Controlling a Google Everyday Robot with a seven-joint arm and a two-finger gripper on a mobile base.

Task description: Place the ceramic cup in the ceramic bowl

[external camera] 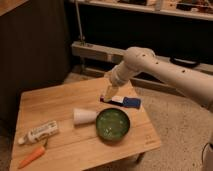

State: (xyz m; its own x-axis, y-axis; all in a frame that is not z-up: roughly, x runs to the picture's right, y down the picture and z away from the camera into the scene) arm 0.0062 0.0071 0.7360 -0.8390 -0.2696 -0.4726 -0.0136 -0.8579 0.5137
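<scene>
The white ceramic cup (83, 116) lies on its side on the wooden table (55, 102), its narrow end pointing away from the bowl. The ceramic bowl (113, 124), glossy green inside with a dark rim, stands just right of the cup, almost touching it. My gripper (107, 95) hangs from the white arm (150, 65) above the table's far right part, behind the bowl and up and right of the cup. It holds nothing that I can see.
A blue flat object (126, 102) lies under and right of the gripper near the table's right edge. A white toothpaste tube (40, 132) and an orange carrot (31, 157) lie at the front left. A dark cabinet stands at left, shelving behind.
</scene>
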